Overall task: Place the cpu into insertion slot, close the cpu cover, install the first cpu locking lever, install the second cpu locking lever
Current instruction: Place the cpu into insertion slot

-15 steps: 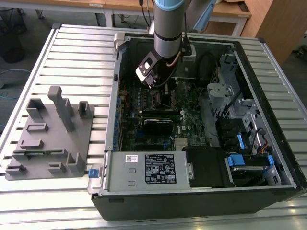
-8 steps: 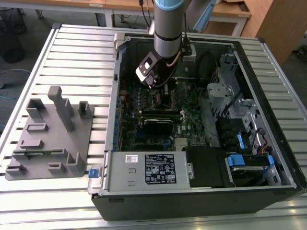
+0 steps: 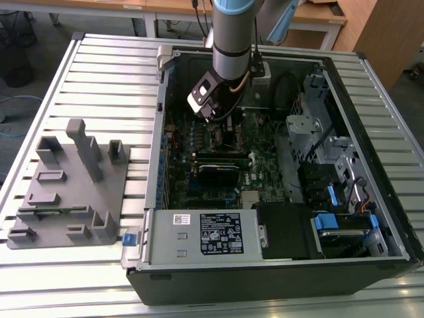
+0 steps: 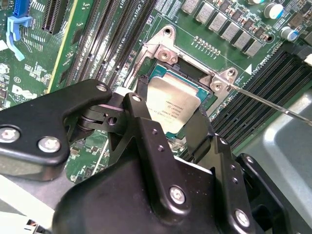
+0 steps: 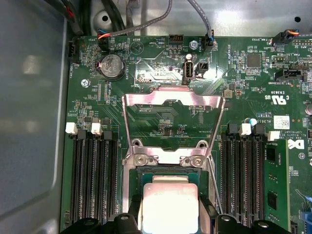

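From where I stand, the arm reaches down into the open computer case [image 3: 371,165] on the slatted bench [image 3: 99,79]. The pincer [image 4: 166,114] is closed to about the chip's width, its black fingers [image 4: 146,126] clamped on two opposite edges of the cpu [image 4: 170,100].

The chip sits right over the insertion slot [image 4: 192,72], inside the black frame. I cannot quite tell whether it already rests on the slot's floor or hangs just above it. The cpu cover [image 5: 170,98] is thrown back on its hinge, lying open on the board beyond the slot. A thin locking lever [image 4: 263,100] stands clear at one side.

The step in hand looks to be seating the chip, and I judge it a matter of squareness rather than force. The chip should be level, with all four corners inside the frame. It should go straight down with no sideways slide, since the contacts beneath would likely bend under a scrape. It should rest under its own weight, and the fingers should let go only once it lies flat.

The chip lies flat with its dull metal face up. Being square, it has no real long axis. In the first wrist view its edges run parallel to the slot's frame and to the memory slots [image 5: 95,185] flanking it. The fingers grip across it, on the sides facing those slots.
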`<state>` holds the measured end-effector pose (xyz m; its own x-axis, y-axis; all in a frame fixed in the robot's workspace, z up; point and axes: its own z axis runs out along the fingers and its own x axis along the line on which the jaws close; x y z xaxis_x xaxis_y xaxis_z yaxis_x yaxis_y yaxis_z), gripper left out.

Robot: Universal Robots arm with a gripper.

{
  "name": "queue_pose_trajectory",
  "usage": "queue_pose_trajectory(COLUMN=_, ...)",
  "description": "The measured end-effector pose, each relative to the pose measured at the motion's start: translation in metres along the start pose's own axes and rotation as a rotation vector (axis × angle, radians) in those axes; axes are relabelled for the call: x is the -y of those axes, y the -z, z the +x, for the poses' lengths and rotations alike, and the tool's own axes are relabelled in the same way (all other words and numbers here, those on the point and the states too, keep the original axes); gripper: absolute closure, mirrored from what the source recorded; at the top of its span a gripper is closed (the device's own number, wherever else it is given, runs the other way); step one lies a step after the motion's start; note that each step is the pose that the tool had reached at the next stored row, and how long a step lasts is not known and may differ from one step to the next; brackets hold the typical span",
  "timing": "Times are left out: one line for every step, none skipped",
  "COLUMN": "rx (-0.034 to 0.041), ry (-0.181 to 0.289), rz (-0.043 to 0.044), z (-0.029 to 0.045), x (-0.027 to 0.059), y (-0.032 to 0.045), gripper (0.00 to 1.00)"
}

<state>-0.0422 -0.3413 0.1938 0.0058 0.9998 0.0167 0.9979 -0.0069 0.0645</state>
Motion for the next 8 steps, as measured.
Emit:
queue_pose_trajectory(rx=0.0001, ry=-0.001, rz=0.0, z=0.0, x=0.0, y=0.0, gripper=0.46)
queue_pose_trajectory(rx=0.0001, ry=-0.002, rz=0.0, z=0.0, x=0.0, y=0.0, gripper=0.46)
queue_pose_trajectory(rx=0.0001, ry=-0.002, rz=-0.0001, z=0.0, x=0.0, y=0.0001, gripper=0.46)
queue_pose_trajectory(rx=0.0, ry=-0.002, rz=-0.0002, z=0.0001, x=-0.0001, y=0.0003, gripper=0.46)
queue_pose_trajectory(rx=0.0005, ry=-0.003, rz=-0.0003, z=0.0001, x=-0.0001, y=0.0009, gripper=0.46)
queue_pose_trajectory(rx=0.0017, ry=-0.003, rz=-0.0001, z=0.0001, x=-0.0001, y=0.0018, gripper=0.46)
queue_pose_trajectory(rx=0.0027, ry=-0.004, rz=-0.0001, z=0.0001, x=-0.0002, y=0.0028, gripper=0.46)
queue_pose_trajectory(rx=0.0037, ry=-0.004, rz=-0.0001, z=0.0001, x=-0.0002, y=0.0037, gripper=0.46)
